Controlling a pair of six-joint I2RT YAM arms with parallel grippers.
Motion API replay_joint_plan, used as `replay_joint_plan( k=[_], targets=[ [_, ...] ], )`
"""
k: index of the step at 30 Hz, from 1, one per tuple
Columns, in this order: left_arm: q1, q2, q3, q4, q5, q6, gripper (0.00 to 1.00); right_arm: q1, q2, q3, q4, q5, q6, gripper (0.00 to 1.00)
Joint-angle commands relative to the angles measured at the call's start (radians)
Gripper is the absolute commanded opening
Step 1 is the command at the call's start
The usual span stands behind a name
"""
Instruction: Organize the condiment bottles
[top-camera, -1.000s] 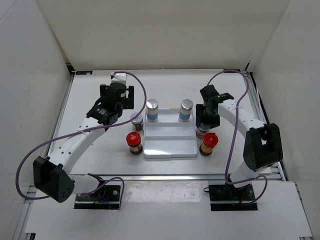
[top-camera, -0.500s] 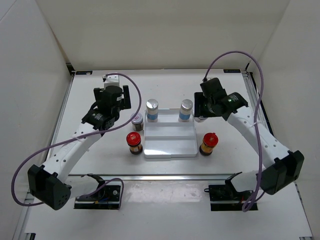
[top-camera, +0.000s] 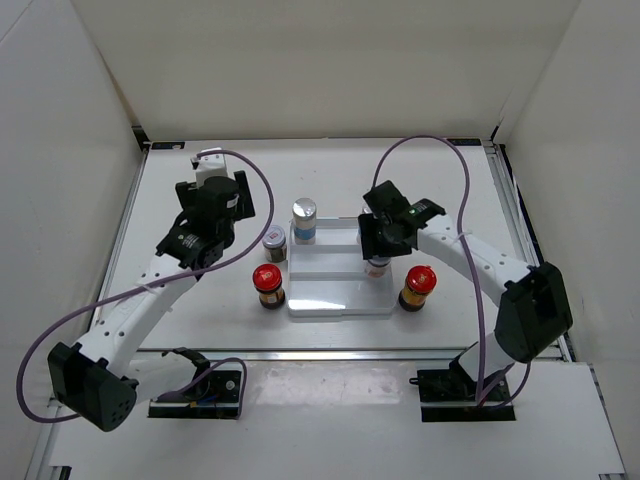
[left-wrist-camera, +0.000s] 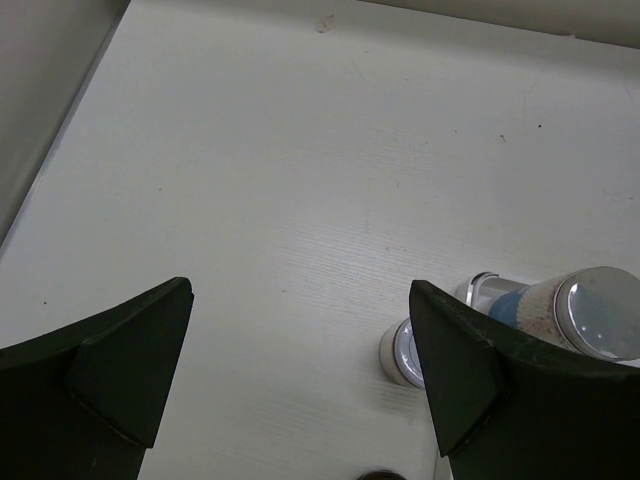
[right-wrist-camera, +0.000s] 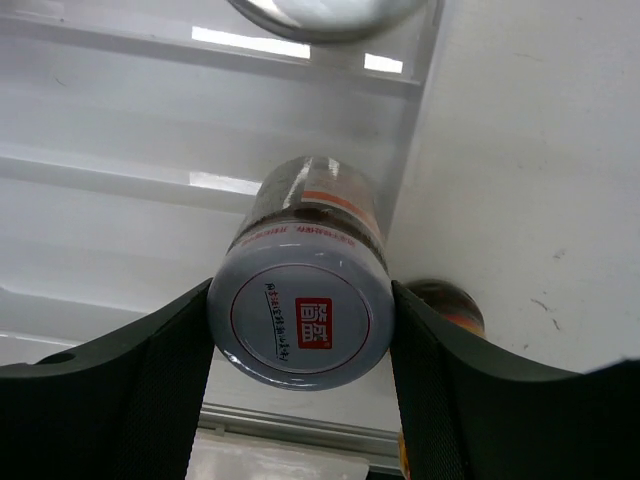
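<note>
Grey-lidded jar (right-wrist-camera: 300, 318) — clamped between the fingers of the right claw (top-camera: 378, 243) — is held over the right edge of the white stepped tray (top-camera: 330, 297), long axis vertical. A downward placing move is judged next, though the step beneath cannot be told. The left claw (left-wrist-camera: 300, 390), fingers apart and empty, hovers over the tabletop (left-wrist-camera: 300, 150), with the second grey-lidded jar (left-wrist-camera: 400, 352) to its right. The grip is shown only by the right wrist view — the left red-lidded jar (top-camera: 267, 283) and right red-lidded jar (top-camera: 419, 283) are seen whole only from above.
</note>
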Motion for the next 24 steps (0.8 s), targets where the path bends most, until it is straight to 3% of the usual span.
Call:
replay_joint_plan(
  k=[1, 14, 24],
  targets=[
    [0.004, 0.017, 0.005, -0.006, 0.023, -0.001, 1.0, 0.009, 0.037, 0.014, 0.086, -0.001, 0.021, 0.15],
    [0.004, 0.057, -0.004, -0.006, 0.003, 0.012, 1.0, 0.027, 0.092, 0.044, 0.123, 0.107, 0.086, 0.13],
    [0.004, 0.057, -0.004, -0.006, 0.003, 0.012, 1.0, 0.047, 0.028, 0.006, 0.141, 0.18, 0.113, 0.11]
  ],
)
